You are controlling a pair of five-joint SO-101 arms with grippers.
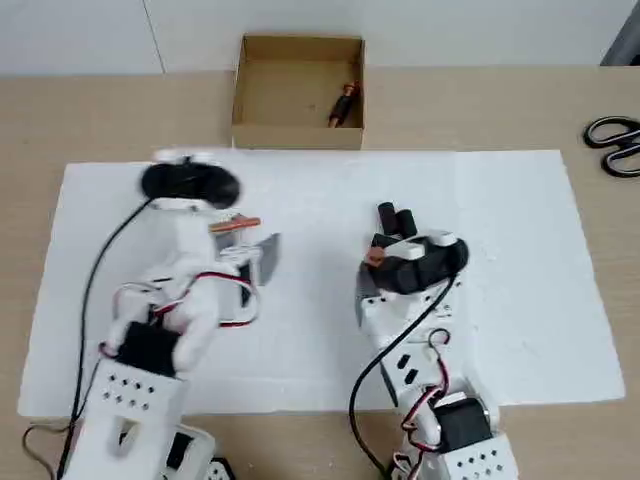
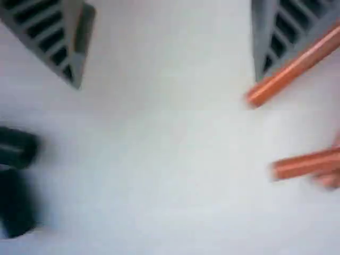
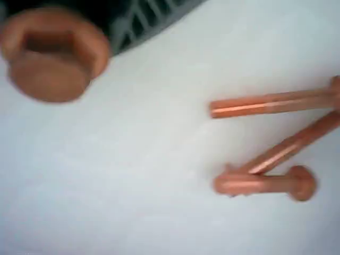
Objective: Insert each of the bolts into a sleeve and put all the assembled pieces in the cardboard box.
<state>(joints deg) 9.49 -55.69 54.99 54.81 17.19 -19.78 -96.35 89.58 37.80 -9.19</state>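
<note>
The cardboard box [image 1: 298, 92] stands at the table's far edge with one assembled piece [image 1: 345, 104] inside. Several copper bolts [image 1: 234, 225] lie on the white sheet just beyond my left gripper [image 1: 256, 258]. In the left wrist view that gripper [image 2: 164, 58] is open, with the bolts [image 2: 297, 71] to one side and two black sleeves [image 2: 16, 180] to the other. My right gripper [image 1: 375, 258] is shut on a copper bolt [image 3: 53, 58], whose head is close to the camera. The black sleeves [image 1: 395, 218] lie just beyond it. The loose bolts [image 3: 265, 159] rest farther off.
A white foam sheet [image 1: 520, 300] covers the middle of the wooden table. Scissors [image 1: 615, 143] lie at the far right edge, off the sheet. Black cables trail from both arms toward the near edge.
</note>
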